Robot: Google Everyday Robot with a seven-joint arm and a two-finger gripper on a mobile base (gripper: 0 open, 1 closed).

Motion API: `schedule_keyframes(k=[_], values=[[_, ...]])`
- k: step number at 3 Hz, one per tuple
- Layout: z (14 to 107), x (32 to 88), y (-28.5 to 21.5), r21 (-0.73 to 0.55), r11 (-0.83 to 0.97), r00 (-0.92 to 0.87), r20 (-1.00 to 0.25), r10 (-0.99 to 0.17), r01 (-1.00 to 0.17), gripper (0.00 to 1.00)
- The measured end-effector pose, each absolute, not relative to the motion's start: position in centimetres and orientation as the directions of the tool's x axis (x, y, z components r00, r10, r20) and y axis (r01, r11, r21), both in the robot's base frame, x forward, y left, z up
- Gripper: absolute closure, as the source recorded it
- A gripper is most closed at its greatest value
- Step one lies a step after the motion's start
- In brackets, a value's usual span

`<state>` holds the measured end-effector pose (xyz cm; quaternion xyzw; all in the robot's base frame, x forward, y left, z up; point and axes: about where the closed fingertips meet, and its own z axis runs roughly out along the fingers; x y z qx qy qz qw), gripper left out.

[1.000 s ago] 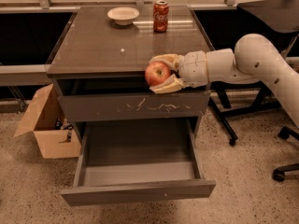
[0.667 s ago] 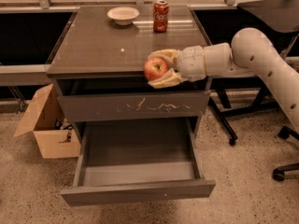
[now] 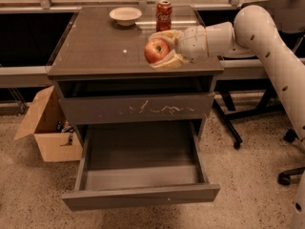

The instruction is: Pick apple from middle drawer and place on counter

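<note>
- Since a second ago, your apple (image 3: 156,50) has risen from the cabinet's front edge to sit over the front right part of the counter (image 3: 95,44).
- Your gripper (image 3: 161,50) reaches in from the right and clasps the apple, one finger behind it and one in front; whether it touches the surface you cannot tell.
- Below, the middle drawer (image 3: 140,196) stands pulled out, under the scratched drawer front (image 3: 138,108).
- A Coca-Cola can (image 3: 164,15) and a bowl (image 3: 125,15) stand at the counter's back edge.
</note>
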<state>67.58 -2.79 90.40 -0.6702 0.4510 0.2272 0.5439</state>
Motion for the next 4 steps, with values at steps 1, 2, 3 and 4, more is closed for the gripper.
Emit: schedule_keyframes(k=[1,2,3,4], values=[[90.4,67.8,-2.7,-0.524,0.001,0.490,-0.796,-0.356,-0.852,1.00],[90.8,70.0,-2.1,-0.525,0.019,0.487,-0.801,-0.349,-0.851,1.00],[91.0,72.8,-1.3,-0.506,0.048,0.461,-0.816,-0.348,-0.861,1.00],[91.1,75.7,0.1,-0.475,0.097,0.414,-0.837,-0.357,-0.875,1.00]])
